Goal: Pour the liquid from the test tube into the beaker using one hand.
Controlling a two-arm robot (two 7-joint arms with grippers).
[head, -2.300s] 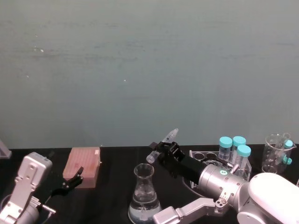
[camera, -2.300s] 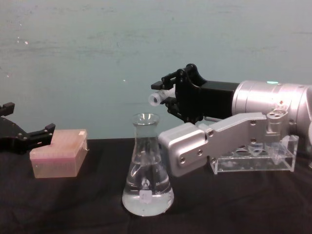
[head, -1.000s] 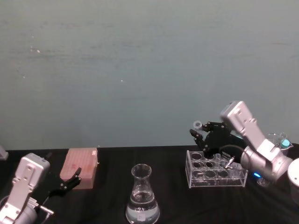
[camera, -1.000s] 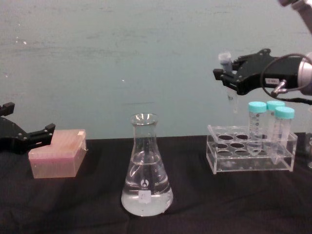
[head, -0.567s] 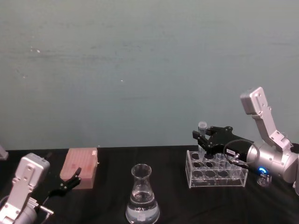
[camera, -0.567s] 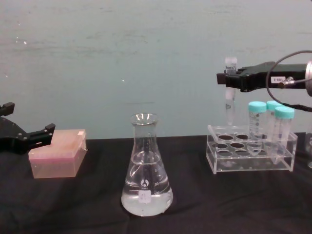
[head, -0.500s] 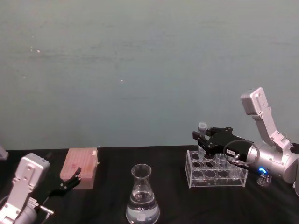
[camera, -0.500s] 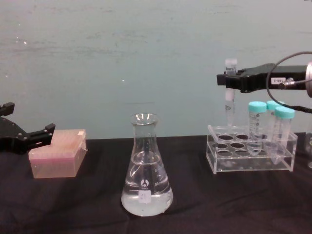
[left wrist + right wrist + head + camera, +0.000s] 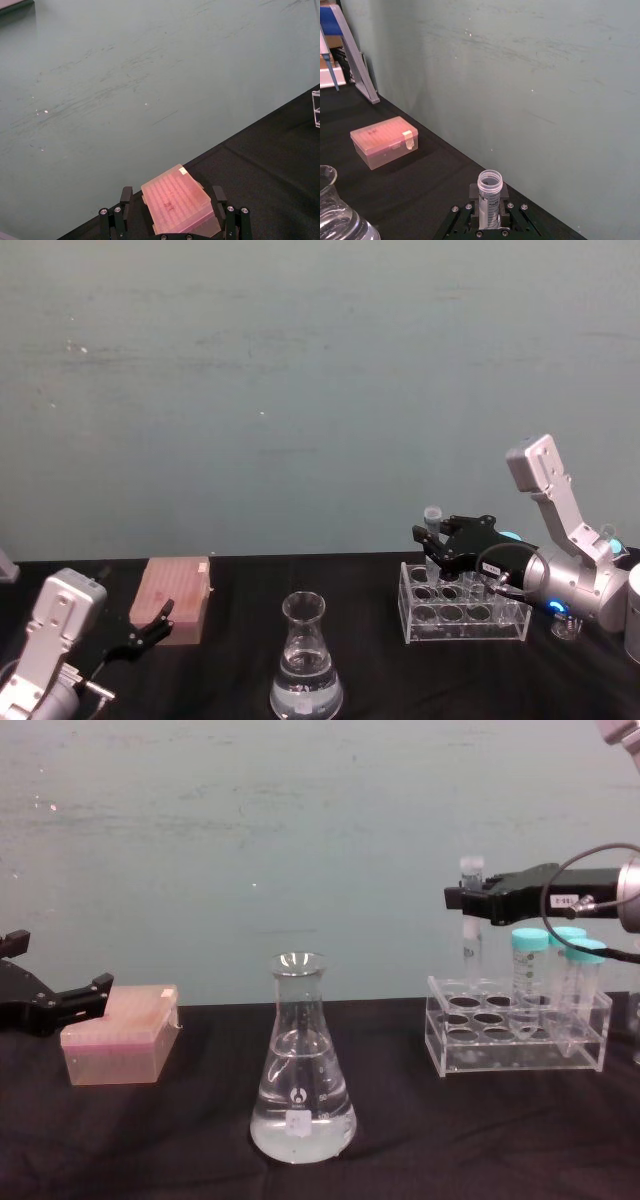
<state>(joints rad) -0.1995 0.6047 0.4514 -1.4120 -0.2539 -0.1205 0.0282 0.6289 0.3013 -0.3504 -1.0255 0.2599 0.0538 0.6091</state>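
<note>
Teal wall behind, black tabletop [image 9: 400, 1140] in front. Largest item we note is the beaker [image 9: 301, 1060], standing upright near the middle with clear liquid [image 9: 301, 1132] pooled in its wide base. Well to its left sits a pink box [image 9: 120, 1034]; well to its right, a clear rack [image 9: 515, 1040] carrying teal-capped tubes [image 9: 528, 982].

Right end effector [image 9: 470, 900] reaches in level above the rack's left end, fingers pinching the test tube [image 9: 470, 920] just under its rim. Tube hangs upright, mouth up, its tip just above the rack holes; the right wrist view shows the open rim [image 9: 490, 181] clamped between the fingers. Whether any liquid remains inside, we cannot tell.

Left end effector [image 9: 150, 628] is parked just beside the pink box, fingers spread, gripping nothing.

Our read: pouring looks done, and the step in hand is returning the tube to the rack. Next move calls for a straight descent with the tip centred over a free hole, then a release.
</note>
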